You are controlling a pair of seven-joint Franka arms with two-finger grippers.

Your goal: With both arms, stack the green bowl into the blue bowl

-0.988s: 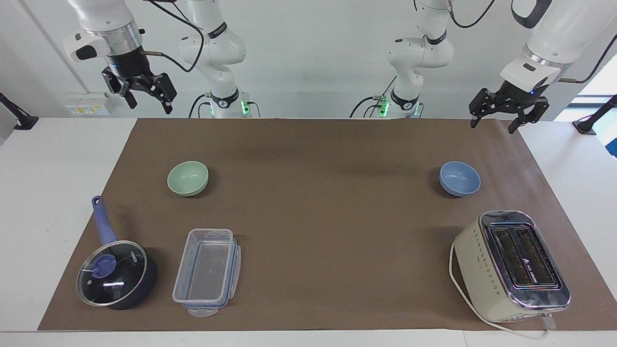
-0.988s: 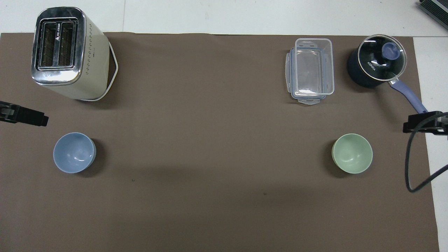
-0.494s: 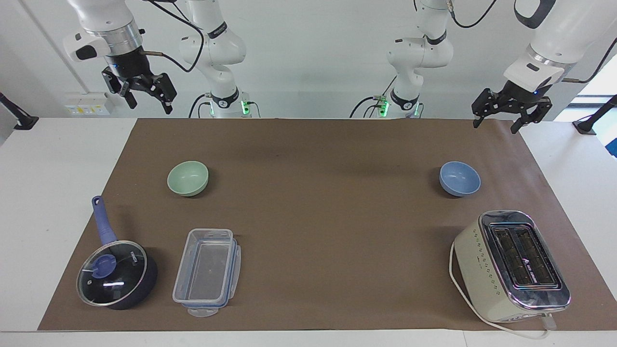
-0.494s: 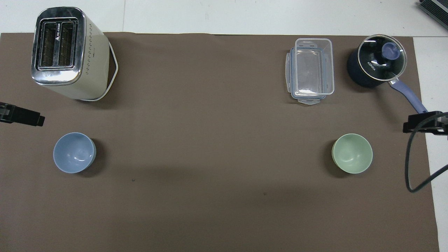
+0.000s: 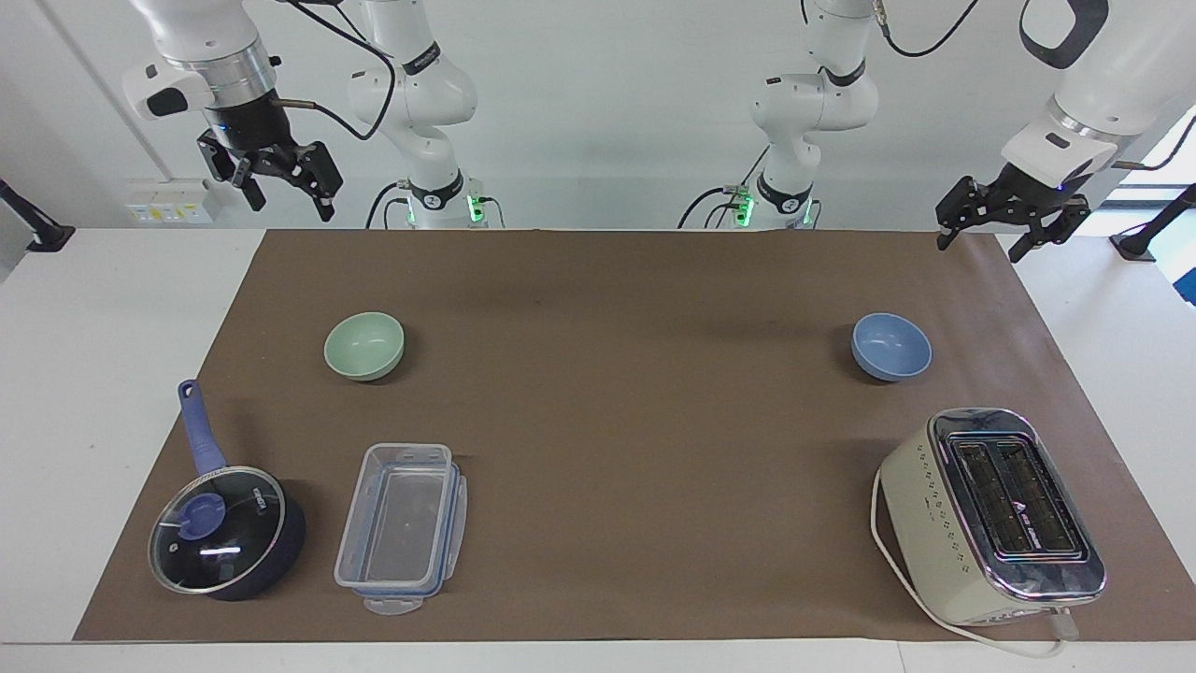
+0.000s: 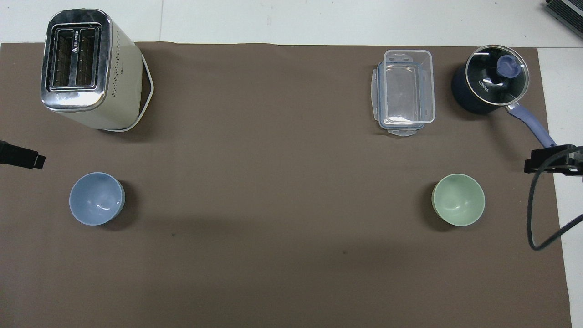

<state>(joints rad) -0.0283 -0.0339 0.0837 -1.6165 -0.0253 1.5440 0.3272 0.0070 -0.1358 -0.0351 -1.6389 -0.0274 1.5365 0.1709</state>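
The green bowl (image 5: pixel 364 346) sits upright on the brown mat toward the right arm's end; it also shows in the overhead view (image 6: pixel 458 199). The blue bowl (image 5: pixel 891 347) sits upright toward the left arm's end, as far from the robots as the green bowl; it also shows in the overhead view (image 6: pixel 96 198). My right gripper (image 5: pixel 290 201) hangs open and empty, high over the mat's corner at its own end. My left gripper (image 5: pixel 981 245) hangs open and empty over the mat's corner at its end. Only a tip of each shows in the overhead view: left (image 6: pixel 25 158), right (image 6: pixel 544 163).
A cream toaster (image 5: pixel 990 514) stands farther from the robots than the blue bowl. A clear plastic container (image 5: pixel 402 523) and a lidded dark blue saucepan (image 5: pixel 224 533) stand farther out than the green bowl. A black cable (image 6: pixel 535 218) hangs by the right gripper.
The left gripper has drifted outward toward the left arm's end of the table. The right gripper and both bowls have not moved.
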